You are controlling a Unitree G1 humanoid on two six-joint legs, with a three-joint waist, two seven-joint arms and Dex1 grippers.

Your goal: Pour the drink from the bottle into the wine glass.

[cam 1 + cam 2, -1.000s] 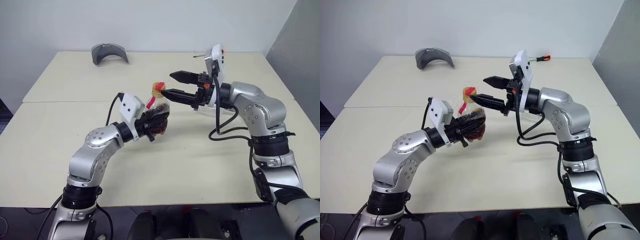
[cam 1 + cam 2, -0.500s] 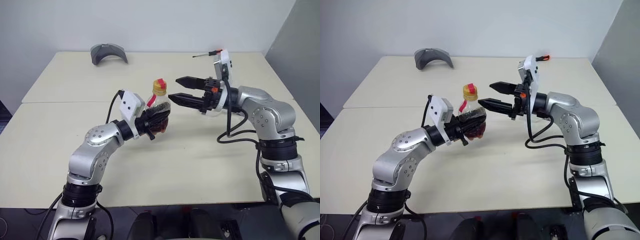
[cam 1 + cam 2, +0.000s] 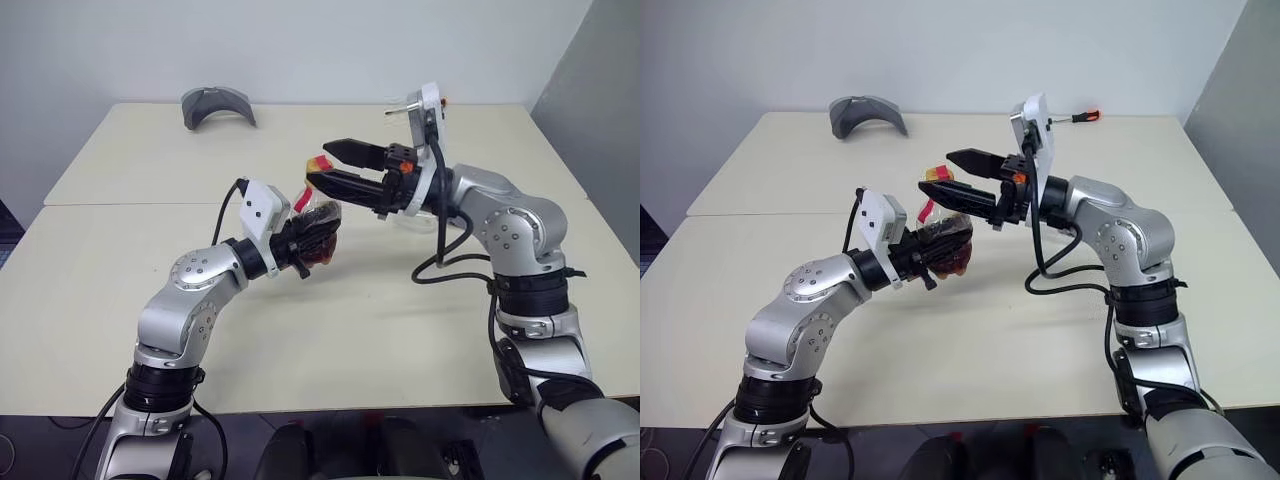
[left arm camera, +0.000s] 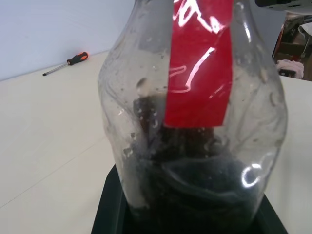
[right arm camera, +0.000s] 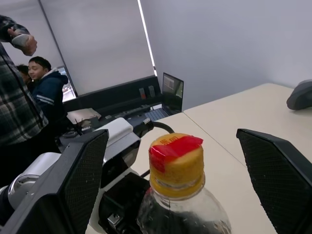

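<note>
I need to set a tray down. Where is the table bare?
Free: near edge of the table between the arms, and left side below the grey holder. Crowded: centre, where the left gripper holds the bottle by the right gripper.

One bottle (image 3: 318, 215), one yellow cap (image 5: 176, 159) on it. One wine glass (image 3: 420, 215), one screwdriver (image 3: 1077, 117), one grey curved thing (image 3: 218, 106). Two tables (image 3: 120, 260), two grippers, two people (image 5: 44, 83) in the background.

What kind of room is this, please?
Probably an office or lab set up for robot tests: plain pale tables against a bare wall, a screwdriver lying on one, and people beside a laptop nearby.
</note>
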